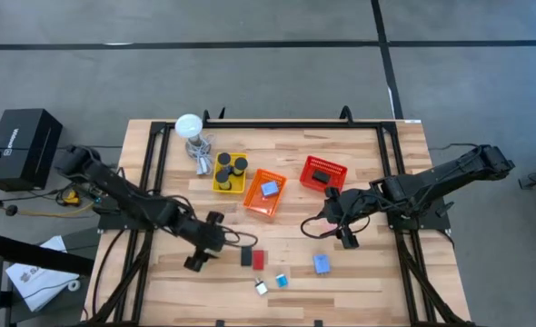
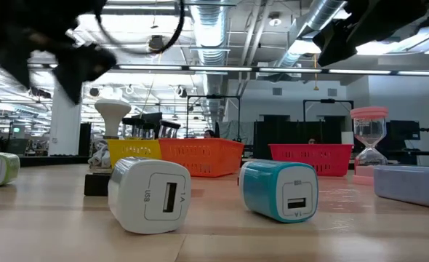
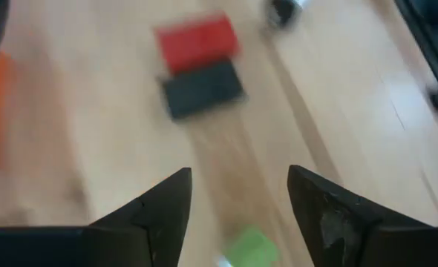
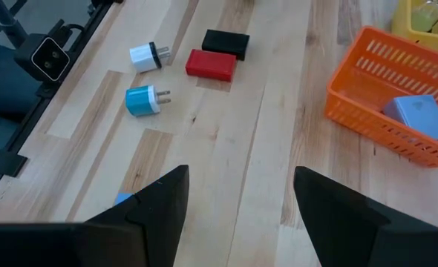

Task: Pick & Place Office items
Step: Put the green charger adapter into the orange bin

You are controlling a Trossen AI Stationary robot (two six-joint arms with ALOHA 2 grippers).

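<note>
Sorting in progress. The left claw (image 1: 195, 263) hovers open and empty above the worktop (image 1: 159, 291), near the black block (image 1: 246, 257) and red block (image 1: 258, 261) that lie touching, with the green charger probably its next target. The right claw (image 1: 349, 240), also open and empty, hangs beside the red basket (image 1: 323, 173). A blue block (image 4: 419, 113) already sits in the orange basket (image 4: 367, 111). The white charger (image 2: 149, 195) reads "USB"; the teal charger (image 2: 280, 189) bears "1A".

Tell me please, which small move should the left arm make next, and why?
Probably ease the left gripper down toward the green charger. Its fingers are open and empty, and the charger lies loose on the table, outside the orange basket.
</note>
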